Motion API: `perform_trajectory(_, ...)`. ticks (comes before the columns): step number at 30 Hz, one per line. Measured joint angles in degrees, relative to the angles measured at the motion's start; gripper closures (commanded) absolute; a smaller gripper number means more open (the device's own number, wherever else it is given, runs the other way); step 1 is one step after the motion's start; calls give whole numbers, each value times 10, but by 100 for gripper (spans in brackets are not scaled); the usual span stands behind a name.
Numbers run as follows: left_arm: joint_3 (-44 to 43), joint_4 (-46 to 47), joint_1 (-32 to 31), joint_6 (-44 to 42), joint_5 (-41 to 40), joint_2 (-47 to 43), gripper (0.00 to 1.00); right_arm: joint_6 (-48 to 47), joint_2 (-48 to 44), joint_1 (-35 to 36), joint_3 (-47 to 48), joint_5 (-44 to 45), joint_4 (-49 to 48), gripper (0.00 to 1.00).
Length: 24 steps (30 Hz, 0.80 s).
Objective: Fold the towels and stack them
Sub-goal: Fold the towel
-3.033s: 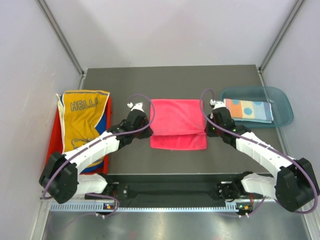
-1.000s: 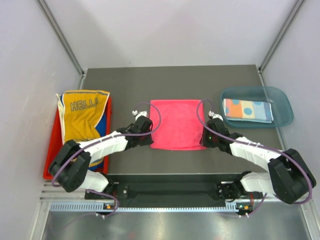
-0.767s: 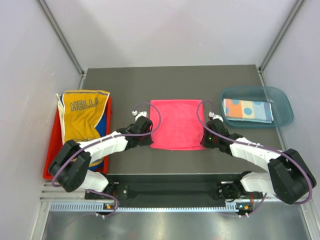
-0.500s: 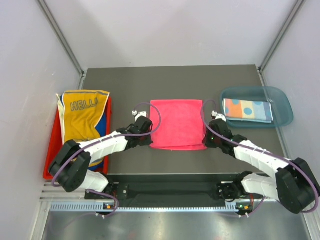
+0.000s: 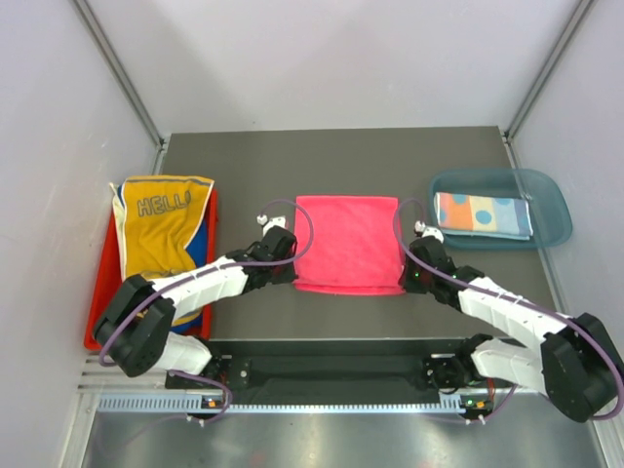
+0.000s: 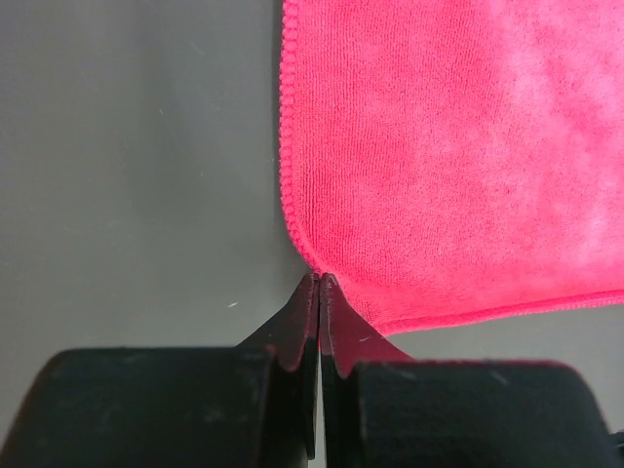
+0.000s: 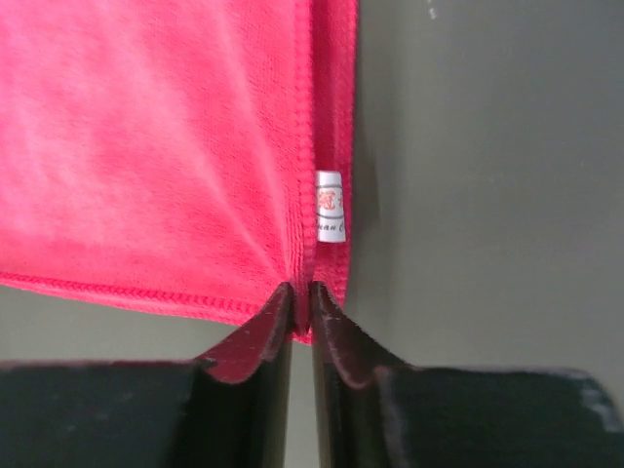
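While pinched at its two near corners, hot pink towel point(image 5: 347, 244) lies flat, middle of counter point(image 5: 331, 156).
Left claw point(image 6: 320, 292) clamped tight on near-left corner; right claw point(image 7: 300, 302) likewise on near-right corner, beside white label point(image 7: 331, 206).

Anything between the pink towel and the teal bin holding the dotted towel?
Nothing visible but bare table and the right arm's cable between pink towel and teal bin; right gripper pinches the towel's near corner.

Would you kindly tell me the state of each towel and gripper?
pink towel: lying flat, near corners pinched.
yellow HELLO towel: unfolded, draped over the red tray.
dotted towel: folded, inside the teal bin.
left gripper: shut on pink towel.
right gripper: shut on pink towel.
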State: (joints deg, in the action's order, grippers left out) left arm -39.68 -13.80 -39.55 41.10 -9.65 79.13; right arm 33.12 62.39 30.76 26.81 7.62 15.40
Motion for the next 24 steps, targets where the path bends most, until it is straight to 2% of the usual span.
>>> perform_trajectory(2,1,0,0,-1,3,0,100,0,3,0,-9,0,0,74)
perform_trajectory(3,2,1,0,-1,6,0,93,0,3,0,-12,0,1,72)
perform_trajectory(5,7,1,0,-4,12,0,85,-1,3,0,-17,0,2,65)
perform_trajectory(7,14,0,-1,-4,15,-3,74,-2,-1,0,-17,3,9,62)
perform_trajectory(13,11,-35,-2,-8,11,-55,63,-14,-20,0,7,22,41,52)
perform_trajectory(16,-25,-54,-3,-14,-5,-79,59,-29,-3,0,64,35,54,52)
perform_trajectory(19,-72,-50,2,-28,-30,-80,58,-52,64,-4,154,47,49,52)
perform_trajectory(24,-180,-31,52,-64,-42,14,57,-92,229,-23,311,56,36,53)
